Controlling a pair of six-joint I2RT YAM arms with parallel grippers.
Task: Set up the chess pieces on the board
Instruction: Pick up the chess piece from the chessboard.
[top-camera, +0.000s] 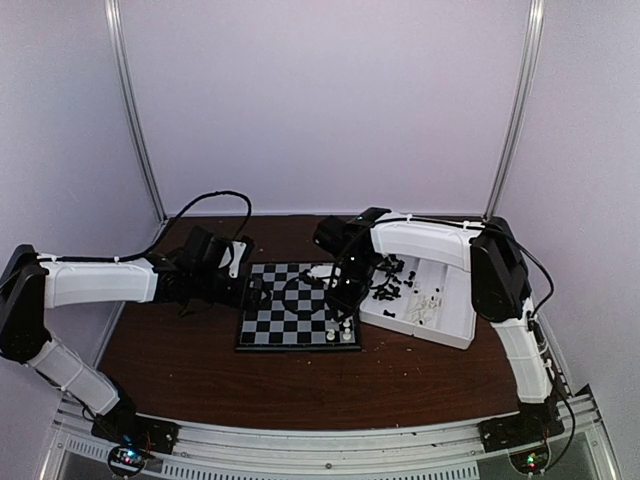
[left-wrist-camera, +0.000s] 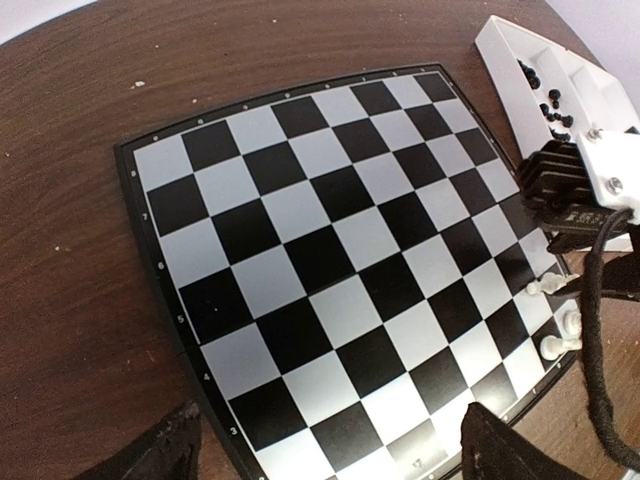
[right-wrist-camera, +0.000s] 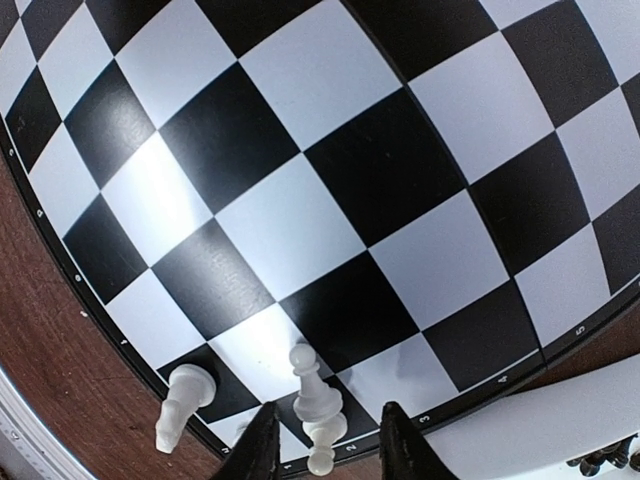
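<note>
The board (top-camera: 290, 310) lies flat in the middle of the table. Three white chess pieces stand at its near right corner, all of them showing from above (top-camera: 340, 329). In the right wrist view a white pawn (right-wrist-camera: 318, 385) stands between the fingers of my right gripper (right-wrist-camera: 327, 412), with a gap on each side. A second white pawn (right-wrist-camera: 325, 445) is just behind it and a third white piece (right-wrist-camera: 178, 405) stands to the left. My left gripper (left-wrist-camera: 335, 460) hangs wide open over the board's (left-wrist-camera: 320, 250) left edge, with nothing between its fingers.
A white tray (top-camera: 445, 335) sits to the right of the board and touches it. It holds several loose black pieces (top-camera: 390, 290) and white pieces (top-camera: 428, 305). The right arm's cable (left-wrist-camera: 600, 350) hangs near the board's corner. Pale walls close in the table at the back and sides.
</note>
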